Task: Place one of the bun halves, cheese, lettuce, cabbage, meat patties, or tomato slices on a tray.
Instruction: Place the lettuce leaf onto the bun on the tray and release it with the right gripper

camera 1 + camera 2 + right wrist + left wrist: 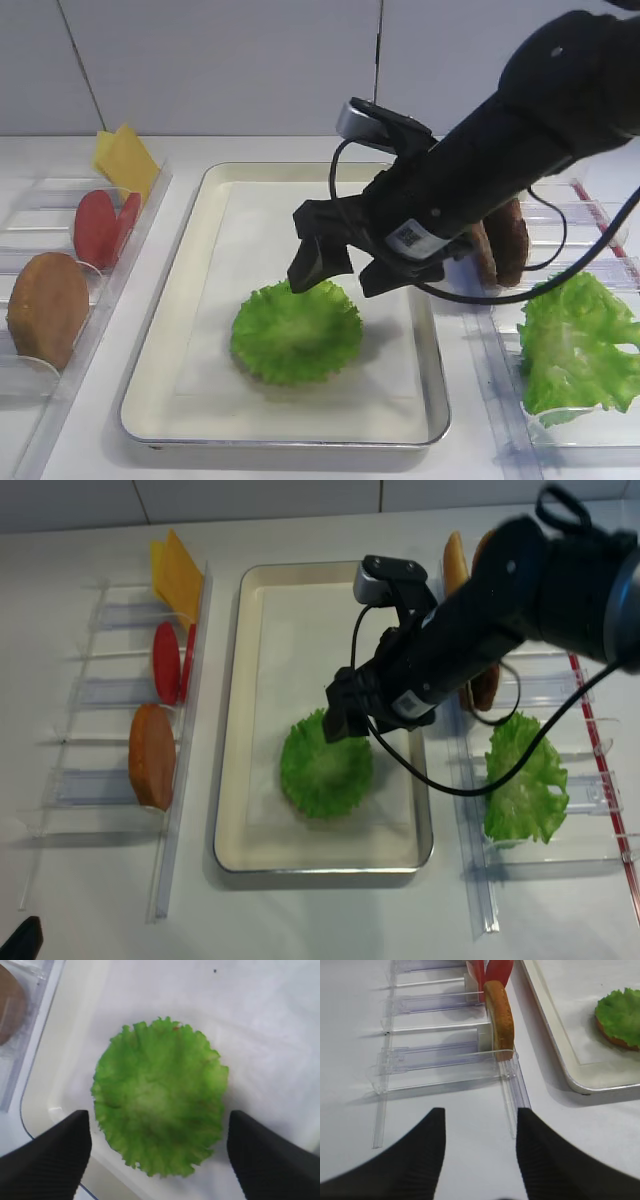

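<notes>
A round frilly lettuce (296, 332) lies flat on the tray (200, 400), on its white paper. It rests on a bun half whose brown edge (612, 1040) shows under it. My right gripper (345, 275) hangs just above the lettuce's far side, open and holding nothing. In the right wrist view its two fingers stand wide on either side of the lettuce (160, 1095), clear of it. My left gripper (480, 1115) is open over bare table, left of the tray.
Clear bins on the left hold cheese (125, 158), tomato slices (100, 228) and a bun half (47, 308). Bins on the right hold meat patties (505, 240) and a big wavy green leaf (575, 345). The right arm's cable loops over the tray's right rim.
</notes>
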Robot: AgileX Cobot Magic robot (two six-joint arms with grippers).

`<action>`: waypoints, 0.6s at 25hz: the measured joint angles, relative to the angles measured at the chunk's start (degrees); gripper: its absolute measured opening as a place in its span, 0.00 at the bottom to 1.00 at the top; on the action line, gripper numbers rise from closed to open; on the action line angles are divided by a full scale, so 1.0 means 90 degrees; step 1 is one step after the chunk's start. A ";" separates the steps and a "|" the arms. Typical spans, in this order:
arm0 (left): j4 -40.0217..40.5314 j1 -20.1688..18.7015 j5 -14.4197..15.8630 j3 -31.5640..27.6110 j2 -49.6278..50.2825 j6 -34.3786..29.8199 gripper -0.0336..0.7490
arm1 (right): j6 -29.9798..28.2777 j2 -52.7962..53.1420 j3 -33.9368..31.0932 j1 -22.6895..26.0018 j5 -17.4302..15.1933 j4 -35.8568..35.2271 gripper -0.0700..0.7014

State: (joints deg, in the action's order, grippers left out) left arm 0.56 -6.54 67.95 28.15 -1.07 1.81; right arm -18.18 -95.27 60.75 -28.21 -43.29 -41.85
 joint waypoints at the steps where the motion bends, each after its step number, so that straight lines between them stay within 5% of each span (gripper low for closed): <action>1: 0.0000 0.0000 0.0000 0.0000 0.0000 0.0000 0.43 | 0.0292 0.0005 0.0157 0.0000 -0.0211 0.0369 0.84; 12: 0.0000 0.0000 0.0000 0.0000 0.0000 0.0000 0.43 | 0.2390 0.0015 0.1854 0.0000 -0.2745 0.2708 0.84; 15: 0.0000 0.0000 -0.0010 0.0000 0.0000 0.0000 0.43 | 0.2647 0.0037 0.2027 0.0000 -0.2924 0.2937 0.84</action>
State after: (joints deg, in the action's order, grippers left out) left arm 0.56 -6.54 67.86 28.15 -1.07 1.81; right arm 5.64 -94.94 78.99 -28.21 -69.60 -15.42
